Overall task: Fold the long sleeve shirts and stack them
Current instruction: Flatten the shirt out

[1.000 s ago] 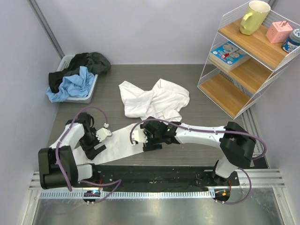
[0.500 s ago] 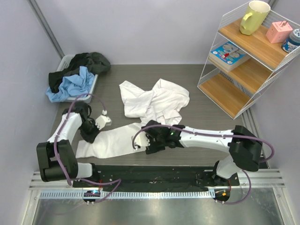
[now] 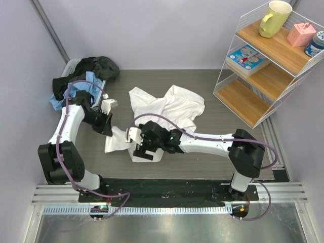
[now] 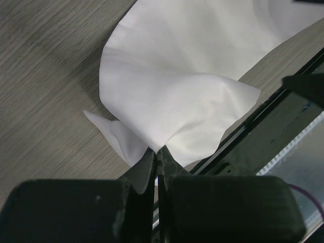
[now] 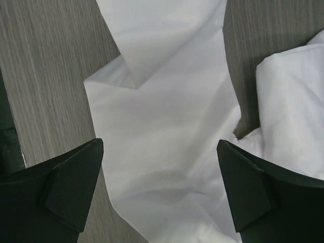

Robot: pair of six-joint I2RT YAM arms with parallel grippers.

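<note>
The white shirt (image 3: 174,109) lies crumpled on the tabletop (image 3: 162,81), one sleeve (image 3: 117,143) pinched by the closed left jaws; the right jaws hover open over it. Best to pull the sleeve flat slowly.

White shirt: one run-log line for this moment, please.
left end effector: shut on sleeve of white shirt | right end effector: open above sleeve | shirt body: crumpled, not yet folded
</note>
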